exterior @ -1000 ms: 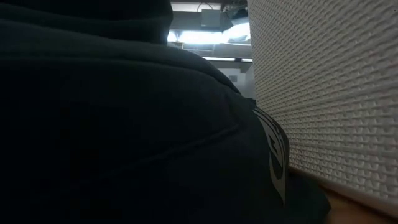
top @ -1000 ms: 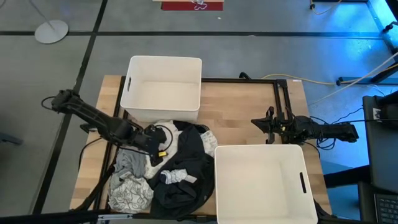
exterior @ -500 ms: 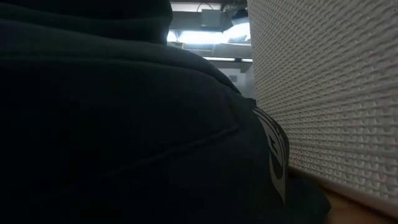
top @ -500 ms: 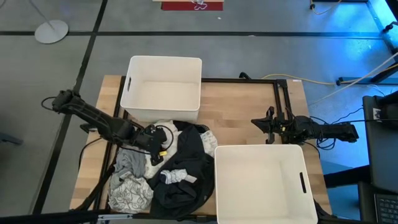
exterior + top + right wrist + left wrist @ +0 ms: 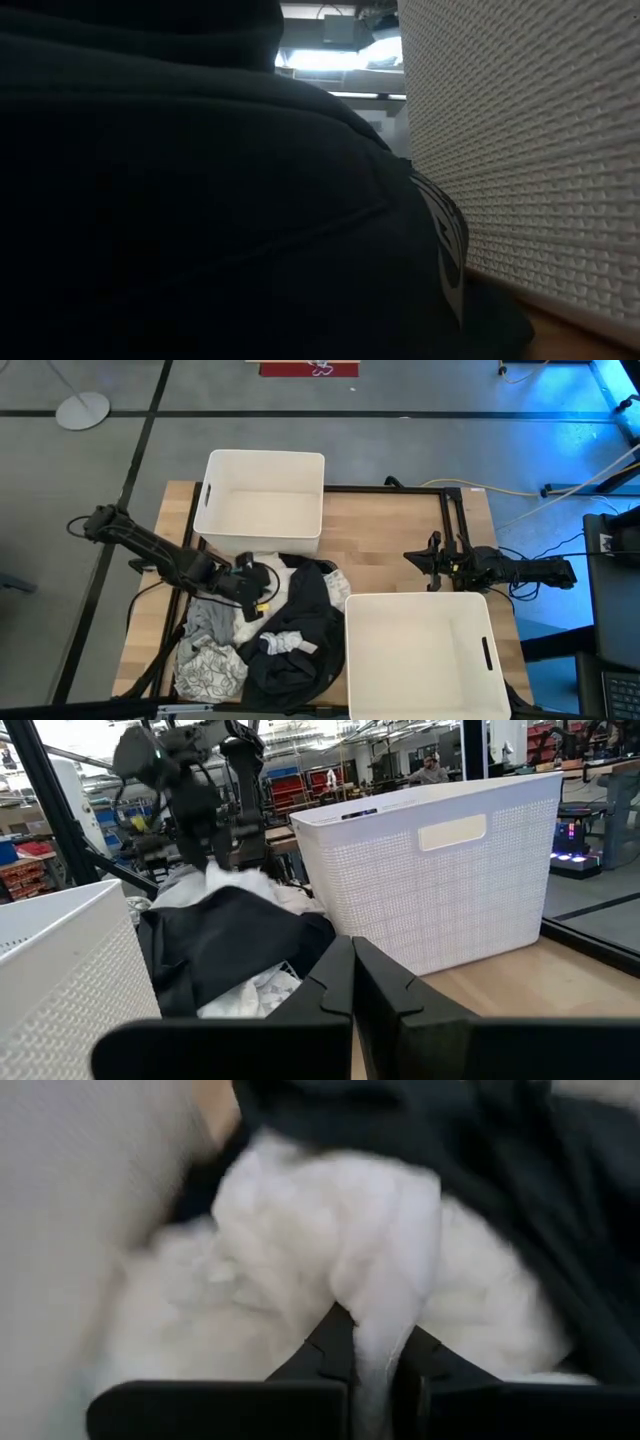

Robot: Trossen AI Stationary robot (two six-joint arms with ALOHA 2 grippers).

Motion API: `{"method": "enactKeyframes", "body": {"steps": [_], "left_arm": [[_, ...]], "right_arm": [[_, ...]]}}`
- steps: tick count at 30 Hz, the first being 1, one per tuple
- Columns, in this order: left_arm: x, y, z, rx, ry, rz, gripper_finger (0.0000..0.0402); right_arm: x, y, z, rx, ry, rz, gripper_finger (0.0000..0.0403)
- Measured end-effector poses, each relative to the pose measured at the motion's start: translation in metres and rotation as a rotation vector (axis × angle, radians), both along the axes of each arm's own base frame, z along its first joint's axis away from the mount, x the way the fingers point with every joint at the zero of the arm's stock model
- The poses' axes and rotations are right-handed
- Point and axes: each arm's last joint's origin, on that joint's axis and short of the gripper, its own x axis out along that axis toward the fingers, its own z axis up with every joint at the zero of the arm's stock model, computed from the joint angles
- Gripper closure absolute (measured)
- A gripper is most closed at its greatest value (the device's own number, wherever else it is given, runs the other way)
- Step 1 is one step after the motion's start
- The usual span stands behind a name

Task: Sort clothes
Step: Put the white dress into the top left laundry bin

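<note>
1. Sorting looks barely begun: the clothes (image 5: pixel 270 635) lie heaped on the table (image 5: pixel 380 555) at about 7 o'clock, none yet binned.
2. Left gripper (image 5: pixel 262 588), at the heap's 12 o'clock edge, has its jaws pinched on a fold of white garment (image 5: pixel 375 1280).
3. Right gripper (image 5: pixel 413 558) waits at 3 o'clock, jaws together, holding nothing.
4. Far bin (image 5: pixel 262 502) at 11 o'clock and near bin (image 5: pixel 420 655) at 5 o'clock both appear empty, as far as the high view shows.

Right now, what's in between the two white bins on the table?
In the high view, the clothes pile's black garment and some bare table lie between the far bin and the near bin.
</note>
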Motion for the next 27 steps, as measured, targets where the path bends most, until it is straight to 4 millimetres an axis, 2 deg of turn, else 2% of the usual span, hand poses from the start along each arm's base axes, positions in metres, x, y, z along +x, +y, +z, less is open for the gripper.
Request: {"method": "enactKeyframes", "body": {"steps": [10, 14, 27], "left_arm": [[0.003, 0.005, 0.055, 0.23, -0.111, 0.009, 0.039], [0.003, 0.008, 0.076, 0.374, -0.181, 0.076, 0.039], [0.004, 0.013, 0.159, 0.67, -0.378, 0.152, 0.0389]], "right_arm": [[0.0, 0.0, 0.0, 0.0, -0.001, 0.0, 0.04], [0.0, 0.0, 0.0, 0.0, -0.001, 0.0, 0.04], [0.0, 0.0, 0.0, 0.0, -0.002, 0.0, 0.04]]}}
